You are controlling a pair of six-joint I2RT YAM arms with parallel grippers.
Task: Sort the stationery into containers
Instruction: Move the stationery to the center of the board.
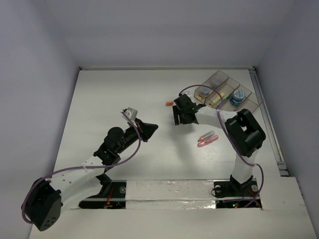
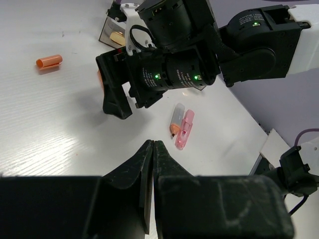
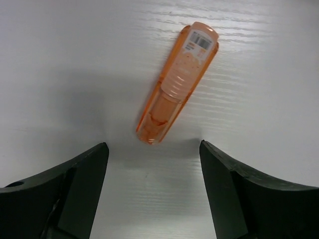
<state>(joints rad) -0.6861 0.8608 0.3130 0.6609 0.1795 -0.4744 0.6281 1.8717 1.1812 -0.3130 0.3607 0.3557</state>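
Top external, clear containers [image 1: 252, 97], blue roll [image 1: 236, 97] inside

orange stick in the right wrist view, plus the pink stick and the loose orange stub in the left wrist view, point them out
orange stick [image 3: 174, 89], right wrist view, on its translucent middle.
pink stick [image 2: 185, 130], left wrist view, on the middle of its body.
orange stub [image 2: 49, 61], left wrist view, on its side.

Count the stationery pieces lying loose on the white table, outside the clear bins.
4: a short orange stub left of the right gripper, a translucent orange stick below it, a pink stick beside a clear orange-tipped one. The arms may hide others.
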